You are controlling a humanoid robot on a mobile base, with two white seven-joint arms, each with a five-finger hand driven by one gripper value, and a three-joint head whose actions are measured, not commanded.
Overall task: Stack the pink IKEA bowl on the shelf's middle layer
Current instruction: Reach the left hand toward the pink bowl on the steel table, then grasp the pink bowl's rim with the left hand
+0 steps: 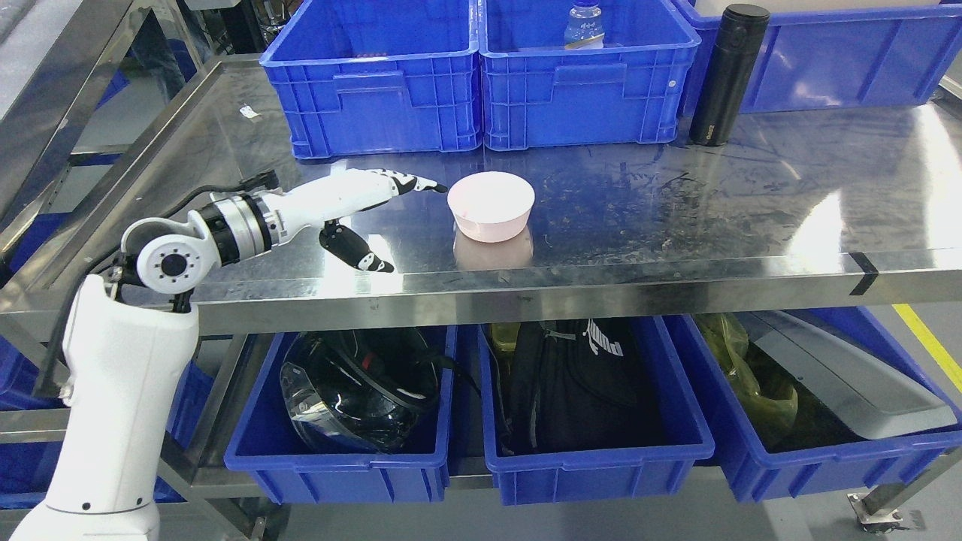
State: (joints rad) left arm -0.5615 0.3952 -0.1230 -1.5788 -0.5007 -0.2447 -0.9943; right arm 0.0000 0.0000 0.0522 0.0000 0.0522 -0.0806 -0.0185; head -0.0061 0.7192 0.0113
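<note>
Left hand spread beside the pink bowl

Head view: the white left hand (pixel 359 207) reaches level over the steel shelf (pixel 676 195), fingers spread, holding nothing, fingertips (pixel 434 186) just left of the round pink plastic bowl (pixel 491 205) standing upright there.

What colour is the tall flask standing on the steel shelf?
The flask is black, seen best in the head view.

- Our left arm comes up from the lower left corner, bends at the elbow and stretches out to the right.
- Our left hand (pixel 361 207) is flat, fingers (pixel 409 182) straight and extended, thumb (pixel 353 250) hanging below, holding nothing.
</note>
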